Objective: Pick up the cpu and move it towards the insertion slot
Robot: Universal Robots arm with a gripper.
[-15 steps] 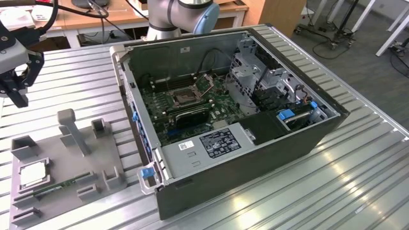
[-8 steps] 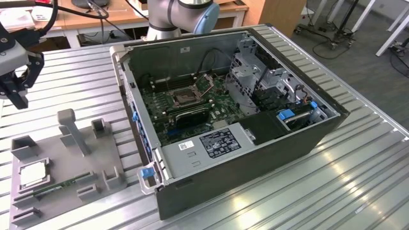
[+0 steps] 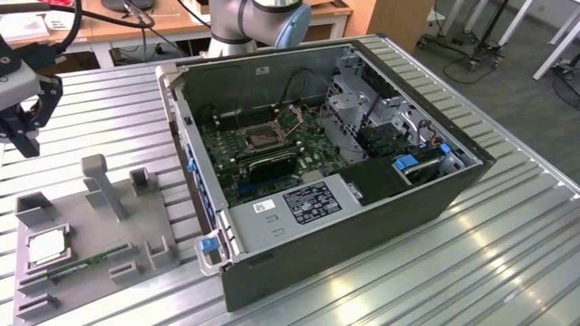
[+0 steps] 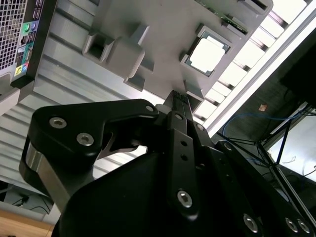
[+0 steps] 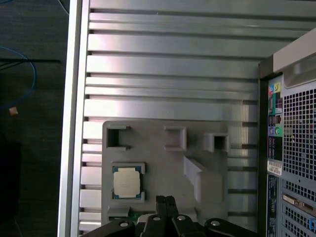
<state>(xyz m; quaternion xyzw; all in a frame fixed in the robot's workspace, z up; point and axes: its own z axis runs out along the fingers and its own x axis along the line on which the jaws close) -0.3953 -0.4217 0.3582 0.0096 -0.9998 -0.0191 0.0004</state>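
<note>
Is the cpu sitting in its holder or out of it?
In. The cpu lies flat in its recess on the grey fixture, the gripper apart from it.

The computer case (image 3: 435,197) lies open on the table (image 3: 507,272), and inside it the insertion slot (image 3: 263,138) sits on the motherboard (image 3: 313,146), behind the power supply (image 3: 299,204) at the case's near end. On the table at the exterior view's left of the case lies a fixture plate (image 3: 100,231); the cpu (image 3: 45,246) rests in a recess on the plate's side farthest from the case, with the memory stick (image 3: 86,263) just beside it, slightly nearer the case. The gripper (image 3: 22,144) hangs above the table, well apart from the case on that same side.
</note>
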